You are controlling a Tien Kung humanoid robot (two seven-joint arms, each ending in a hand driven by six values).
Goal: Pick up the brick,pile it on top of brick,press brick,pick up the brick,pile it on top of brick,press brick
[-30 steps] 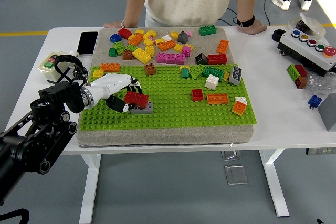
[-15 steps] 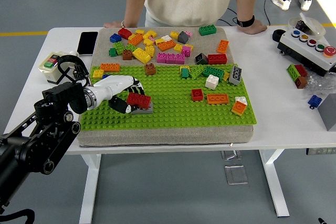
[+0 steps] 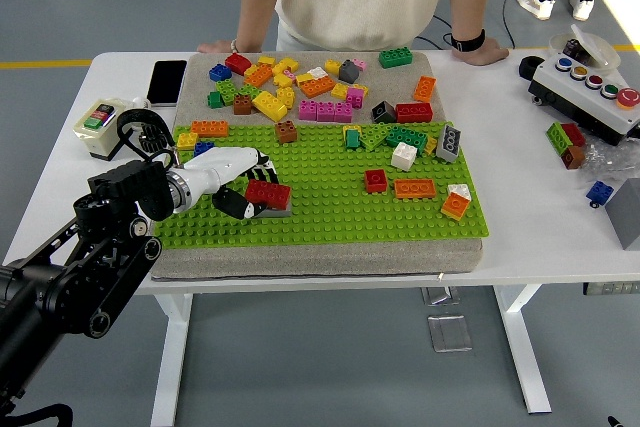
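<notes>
My left hand [image 3: 243,189] reaches in from the left over the green baseplate [image 3: 330,209]. Its white fingers are curled around a red brick [image 3: 268,194]. That red brick sits on top of a grey brick [image 3: 274,212] on the plate, tilted a little. Only the grey brick's front edge shows beneath it. Whether the red brick is seated on the studs I cannot tell. My right arm is out of view.
Several loose bricks lie across the plate's back and the grey mat [image 3: 300,72] behind it. A red brick [image 3: 375,180], an orange brick [image 3: 414,188] and a white brick [image 3: 403,155] sit mid-right. A person rests both hands on the far table edge. A phone [image 3: 166,81] lies far left.
My left hand has carried the red brick slightly right and forward, bringing it down over the grey brick, which is now mostly covered. The arm has shifted inward with it.
</notes>
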